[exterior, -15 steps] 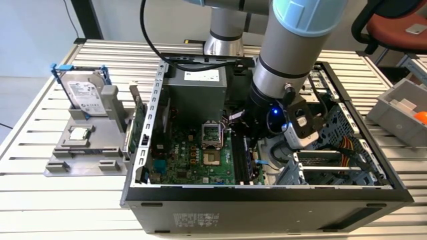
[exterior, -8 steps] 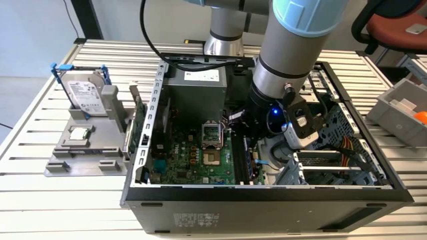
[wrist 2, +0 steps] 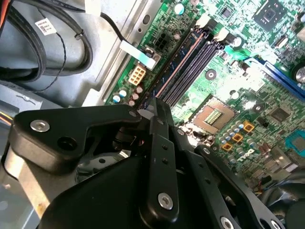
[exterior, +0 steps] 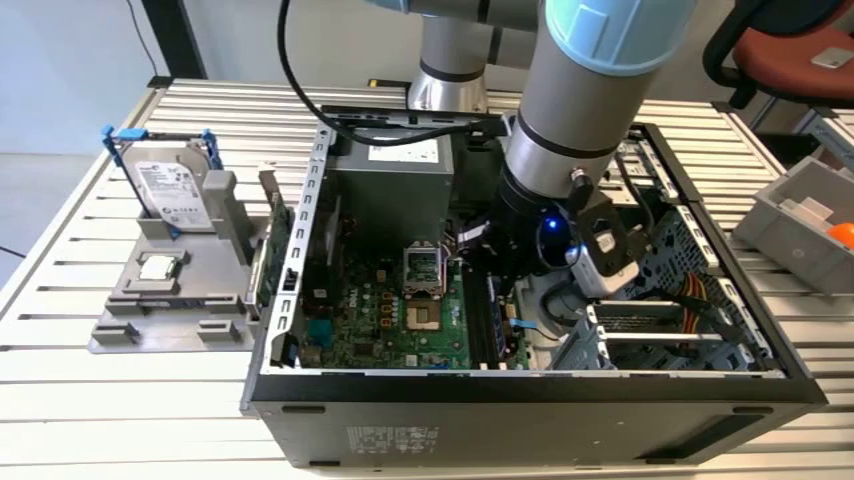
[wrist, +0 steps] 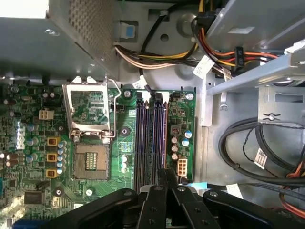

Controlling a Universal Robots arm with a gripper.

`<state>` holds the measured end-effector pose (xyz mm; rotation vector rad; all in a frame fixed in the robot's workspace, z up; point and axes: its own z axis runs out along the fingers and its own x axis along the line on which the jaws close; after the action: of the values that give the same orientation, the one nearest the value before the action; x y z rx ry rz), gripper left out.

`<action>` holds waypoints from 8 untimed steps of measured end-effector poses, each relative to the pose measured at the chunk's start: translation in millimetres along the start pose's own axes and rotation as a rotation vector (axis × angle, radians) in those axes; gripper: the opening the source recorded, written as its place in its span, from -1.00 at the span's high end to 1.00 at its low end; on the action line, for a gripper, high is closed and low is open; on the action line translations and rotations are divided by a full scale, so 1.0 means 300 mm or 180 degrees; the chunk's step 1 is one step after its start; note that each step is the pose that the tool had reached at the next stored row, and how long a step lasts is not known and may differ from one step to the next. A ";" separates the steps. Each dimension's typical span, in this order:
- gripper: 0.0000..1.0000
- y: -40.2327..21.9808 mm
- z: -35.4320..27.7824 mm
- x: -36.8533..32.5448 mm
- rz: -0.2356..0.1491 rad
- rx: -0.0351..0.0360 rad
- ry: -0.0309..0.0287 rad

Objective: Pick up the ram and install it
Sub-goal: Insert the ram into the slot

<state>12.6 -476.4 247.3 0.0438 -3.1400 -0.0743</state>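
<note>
Dark-blue ram (wrist 2: 174,71) stands on edge in a motherboard (wrist: 33,143) slot, seemingly seated, though its end is hidden. The gripper (wrist: 164,179) has its closed fingers (wrist 2: 159,112) at the ram's top edge, near one end. The arm (exterior: 581,120) reaches steeply down into the open case (exterior: 534,385), with drive bays (exterior: 667,335) and cables (wrist: 248,148) close beside it.

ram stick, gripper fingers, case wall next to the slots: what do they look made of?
The ram: dark circuit board, matte, seen edge-on in its slot. Gripper fingers: black, dull sheen with bright screw heads, probably anodised metal or hard plastic. Case wall: bare grey sheet metal, with punched holes and folded edges.
</note>
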 end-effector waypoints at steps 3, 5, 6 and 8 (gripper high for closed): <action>1.00 0.000 0.000 0.000 -0.0149 0.0000 0.0007; 1.00 0.000 0.000 0.000 -0.0222 0.0000 0.0010; 1.00 0.000 0.000 0.000 -0.0252 0.0000 0.0012; 1.00 0.000 0.000 0.000 -0.0316 -0.0001 0.0015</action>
<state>12.6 -476.4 247.2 0.1993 -3.1317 -0.0743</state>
